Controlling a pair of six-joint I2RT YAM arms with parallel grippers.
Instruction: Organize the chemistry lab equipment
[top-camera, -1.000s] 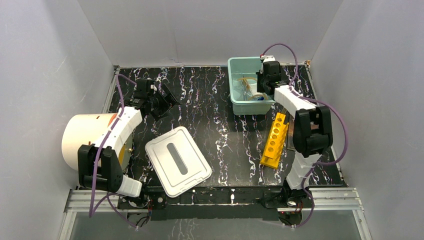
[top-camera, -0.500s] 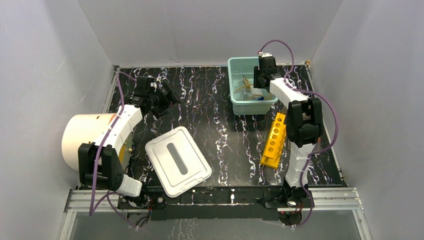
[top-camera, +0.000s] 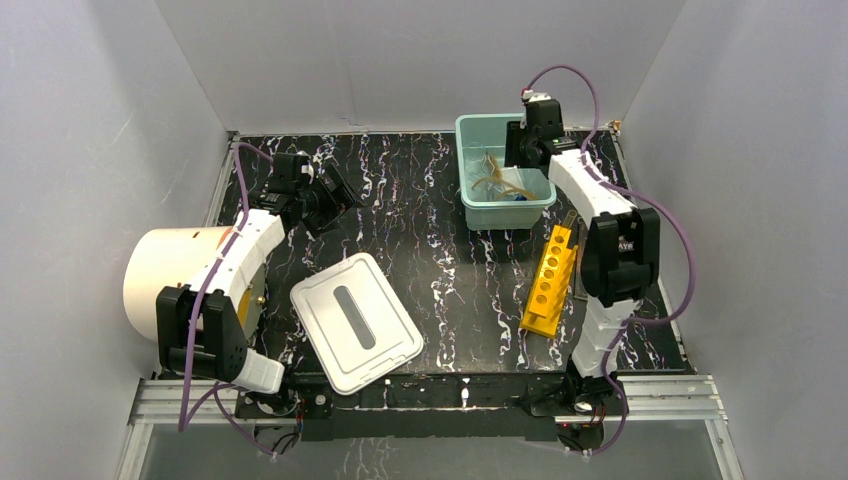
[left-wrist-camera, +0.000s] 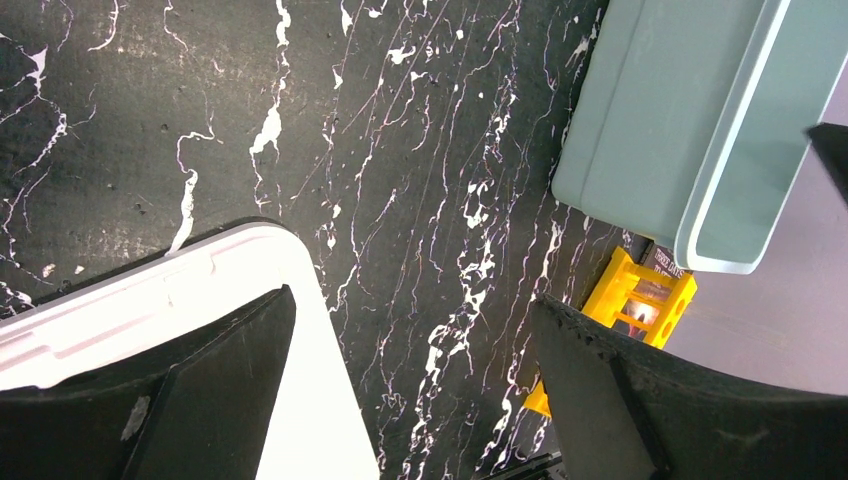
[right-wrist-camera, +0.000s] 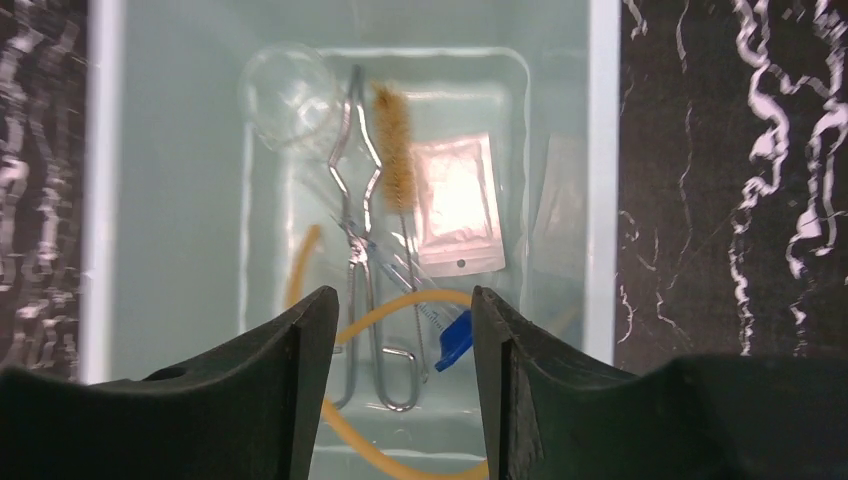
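My left gripper (left-wrist-camera: 412, 300) hung wide open & empty, well apart from the teal bin (right-wrist-camera: 603, 150), off its left side. My right gripper (right-wrist-camera: 402, 308) hovered over the bin, jaws apart, holding nothing. The equipment lay inside the bin: amber tubing (right-wrist-camera: 300, 262) & blue piece (right-wrist-camera: 455, 338) at the end nearest my fingers, tongs (right-wrist-camera: 352, 210), white packet (right-wrist-camera: 455, 205) & brush (right-wrist-camera: 393, 145) mid-bin, clear glassware (right-wrist-camera: 290, 95) at the far end. My guess: glass fragile & slick, so grip the rim gently; tubing floppy; tongs stiff, pinch at the crossing
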